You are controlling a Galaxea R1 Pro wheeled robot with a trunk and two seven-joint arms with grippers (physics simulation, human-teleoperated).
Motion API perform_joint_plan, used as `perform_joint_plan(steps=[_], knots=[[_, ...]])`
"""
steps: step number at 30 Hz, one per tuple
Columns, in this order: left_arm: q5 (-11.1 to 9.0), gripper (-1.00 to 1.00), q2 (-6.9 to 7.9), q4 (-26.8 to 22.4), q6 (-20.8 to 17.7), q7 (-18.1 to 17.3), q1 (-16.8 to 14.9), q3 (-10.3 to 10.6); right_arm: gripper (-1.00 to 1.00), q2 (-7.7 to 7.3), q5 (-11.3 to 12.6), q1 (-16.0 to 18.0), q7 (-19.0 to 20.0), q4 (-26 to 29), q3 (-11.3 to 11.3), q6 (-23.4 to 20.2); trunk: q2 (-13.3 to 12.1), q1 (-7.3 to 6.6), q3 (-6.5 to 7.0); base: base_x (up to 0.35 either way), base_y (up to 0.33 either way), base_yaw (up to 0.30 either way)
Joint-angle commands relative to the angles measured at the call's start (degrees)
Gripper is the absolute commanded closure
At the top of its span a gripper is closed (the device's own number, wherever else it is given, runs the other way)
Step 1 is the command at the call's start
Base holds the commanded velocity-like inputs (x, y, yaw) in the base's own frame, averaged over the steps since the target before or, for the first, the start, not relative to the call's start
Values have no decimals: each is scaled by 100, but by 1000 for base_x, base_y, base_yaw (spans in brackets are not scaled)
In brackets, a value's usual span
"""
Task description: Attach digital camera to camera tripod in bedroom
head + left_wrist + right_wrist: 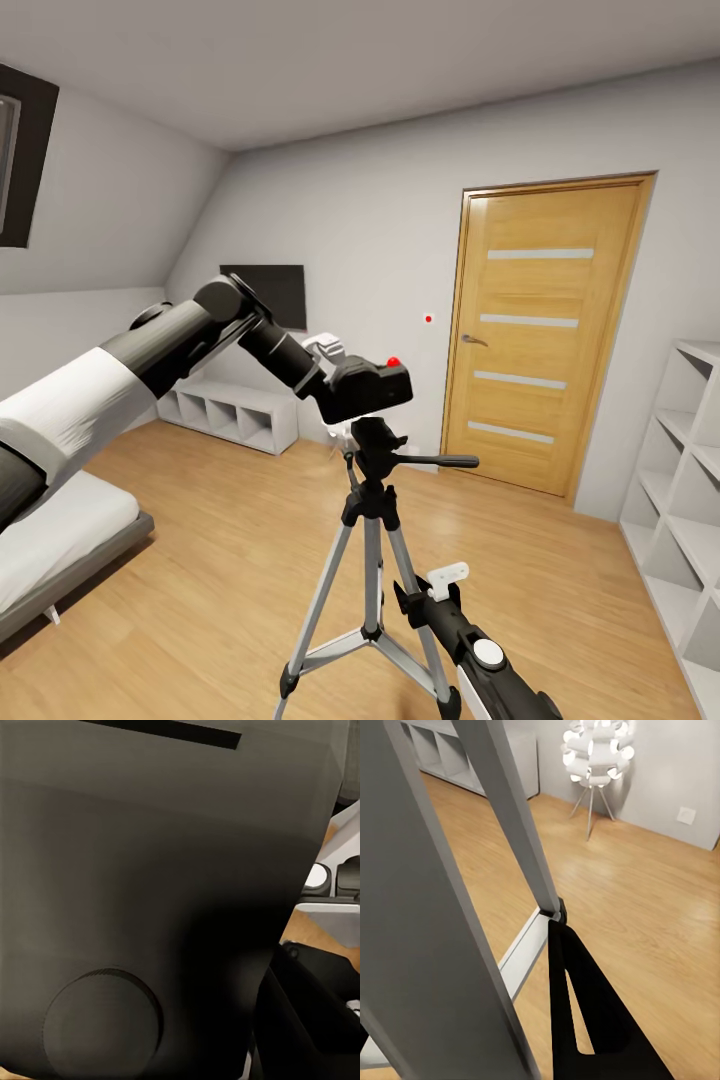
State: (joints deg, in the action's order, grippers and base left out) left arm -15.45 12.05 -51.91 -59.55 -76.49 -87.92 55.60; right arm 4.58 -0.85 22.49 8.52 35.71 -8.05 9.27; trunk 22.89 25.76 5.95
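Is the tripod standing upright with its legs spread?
Yes. The tripod stands upright on the wood floor, silver legs splayed outward, head level beneath the camera.

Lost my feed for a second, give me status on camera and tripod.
Left pincer shut on digital camera, held just over camera tripod head. Contact with head: cannot tell. Right pincer low beside a tripod leg, state unclear. Nothing in the way.

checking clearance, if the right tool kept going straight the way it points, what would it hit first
Most likely the tripod: the right wrist view looks straight onto its silver legs and pale brace, very close. Depth is hard to judge, but beyond them there is bare wood floor.
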Motion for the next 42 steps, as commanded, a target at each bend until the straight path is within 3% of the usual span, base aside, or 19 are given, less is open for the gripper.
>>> perform_joint_plan(steps=[1,15,22,34,42], knots=[[-14,100,3,-3,-45,-15,-6,37,100,-1,-38,1,10,-257,-47,21,3,3,-4,0,0,0],[-16,100,-42,-3,-45,-14,-6,109,100,-1,-38,1,10,-257,-49,22,3,3,-4,0,0,0],[-15,100,-238,15,-45,-6,-6,109,100,-1,-38,1,10,-257,-47,62,3,3,-4,0,0,0],[-11,100,-256,29,-45,-6,2,123,100,-1,-38,1,10,-257,-47,178,3,3,-4,0,0,0],[-15,100,-250,32,-45,-6,2,260,100,-1,-38,1,10,-257,-47,180,3,3,-4,0,0,0]])
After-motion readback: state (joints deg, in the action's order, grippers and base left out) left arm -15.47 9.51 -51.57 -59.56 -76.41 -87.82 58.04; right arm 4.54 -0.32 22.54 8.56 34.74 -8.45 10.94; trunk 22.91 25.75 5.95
